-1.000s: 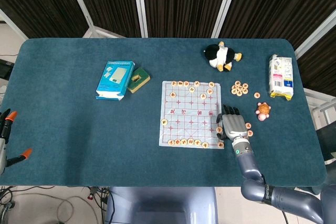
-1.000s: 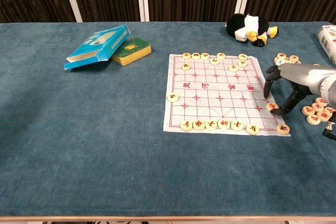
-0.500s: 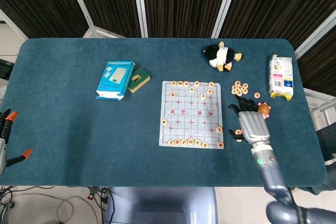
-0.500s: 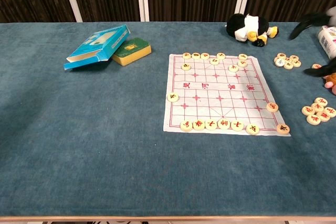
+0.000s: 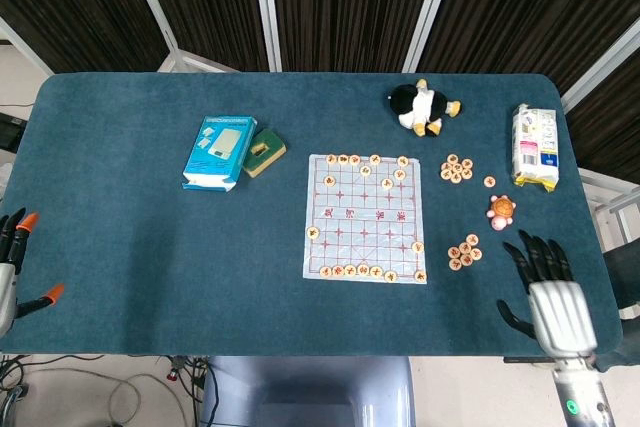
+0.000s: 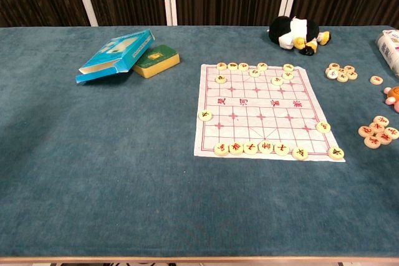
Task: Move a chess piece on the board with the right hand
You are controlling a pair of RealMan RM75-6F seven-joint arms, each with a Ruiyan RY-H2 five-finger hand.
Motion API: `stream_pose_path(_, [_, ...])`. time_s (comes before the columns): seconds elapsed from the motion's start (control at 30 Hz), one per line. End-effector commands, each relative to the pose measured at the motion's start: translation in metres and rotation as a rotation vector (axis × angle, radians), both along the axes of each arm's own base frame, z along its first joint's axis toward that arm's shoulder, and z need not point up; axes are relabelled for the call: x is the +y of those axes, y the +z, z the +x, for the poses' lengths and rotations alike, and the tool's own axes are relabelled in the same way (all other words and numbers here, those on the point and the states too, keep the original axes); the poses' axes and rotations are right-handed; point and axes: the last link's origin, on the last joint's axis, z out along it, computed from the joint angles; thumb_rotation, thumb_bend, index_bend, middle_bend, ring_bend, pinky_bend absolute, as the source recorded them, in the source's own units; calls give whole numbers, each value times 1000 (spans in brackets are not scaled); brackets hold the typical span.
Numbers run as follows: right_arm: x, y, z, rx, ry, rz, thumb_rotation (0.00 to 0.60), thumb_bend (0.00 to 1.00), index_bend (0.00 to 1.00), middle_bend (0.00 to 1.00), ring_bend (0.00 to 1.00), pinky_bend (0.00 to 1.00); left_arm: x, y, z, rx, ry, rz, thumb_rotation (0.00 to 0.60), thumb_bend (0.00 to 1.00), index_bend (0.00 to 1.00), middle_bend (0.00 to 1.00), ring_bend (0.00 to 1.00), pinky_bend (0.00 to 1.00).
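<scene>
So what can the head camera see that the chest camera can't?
Only the head view shows the robot's right hand, open at the table's near right corner, the left hand at the far left edge, and the whole white carton. Only the chest view shows the open end of the blue box from the side. Both show the chess board, its round pieces, the loose pieces beside it, the green box and the plush penguin.

board (image 5: 362, 215) 1 | plush penguin (image 5: 420, 107) 1 | blue box (image 5: 218, 152) 1 | green box (image 5: 265, 151) 1 | carton (image 5: 533, 146) 1
</scene>
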Motion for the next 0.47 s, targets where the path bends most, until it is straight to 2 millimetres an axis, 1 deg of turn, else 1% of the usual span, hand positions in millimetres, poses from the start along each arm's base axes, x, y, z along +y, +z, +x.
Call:
stream_pose_path(0.03, [21, -5, -13, 27, -5, -9, 600, 345, 123, 0, 0, 23, 0, 1, 0, -3, 2, 3, 600, 48, 5, 0, 0, 51])
stream_pose_path(0.17, [21, -5, -19, 38, -7, -22, 600, 345, 123, 0, 0, 23, 0, 2, 0, -6, -1, 6, 600, 48, 6, 0, 0, 51])
stream_pose_path(0.47, [20, -5, -22, 44, -4, -16, 600, 345, 123, 0, 0, 23, 0, 1, 0, -4, -5, 2, 600, 48, 6, 0, 0, 51])
